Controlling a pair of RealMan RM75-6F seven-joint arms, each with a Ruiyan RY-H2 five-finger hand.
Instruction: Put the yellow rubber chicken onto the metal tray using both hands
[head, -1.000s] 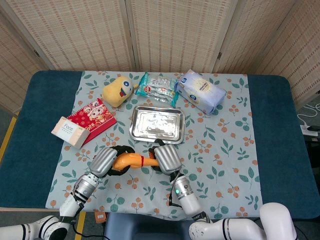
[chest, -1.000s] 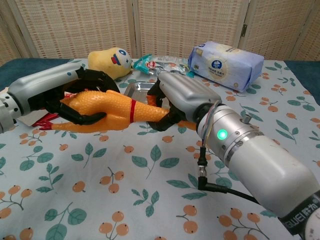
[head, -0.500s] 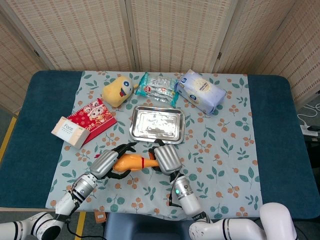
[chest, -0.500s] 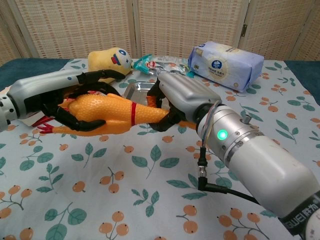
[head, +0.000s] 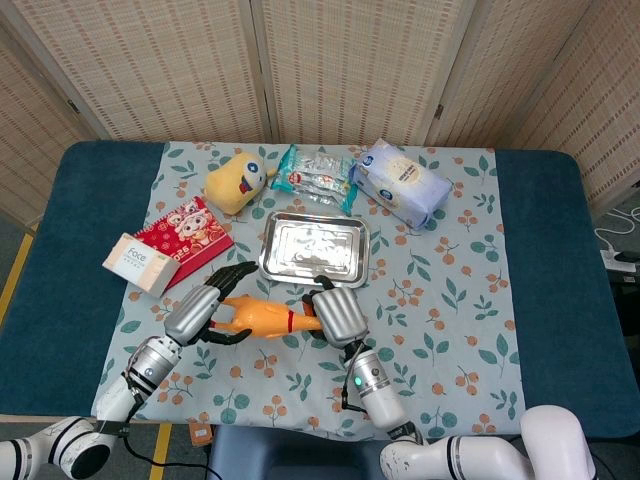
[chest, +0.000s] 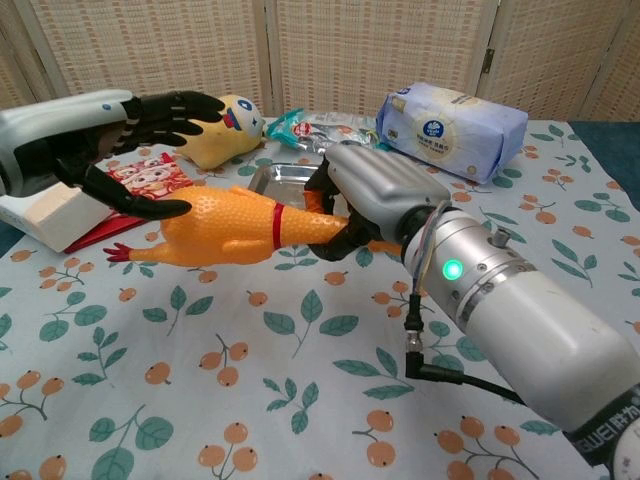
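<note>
Right hand (chest: 370, 195) grips the yellow rubber chicken (chest: 225, 225) by its neck.
Left hand (chest: 110, 140) open, fingers spread, thumb touching the chicken; white box (head: 140, 264) reads "Face".

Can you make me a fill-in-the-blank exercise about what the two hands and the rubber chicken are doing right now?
1. The right hand grips the yellow rubber chicken near its ____ end.
2. The left hand has its fingers spread ____, gripping nothing.
3. The metal tray holds ____.
4. The plush toy beside the snack packet is ____ in colour.

Missing words: neck; open; nothing; yellow
</note>
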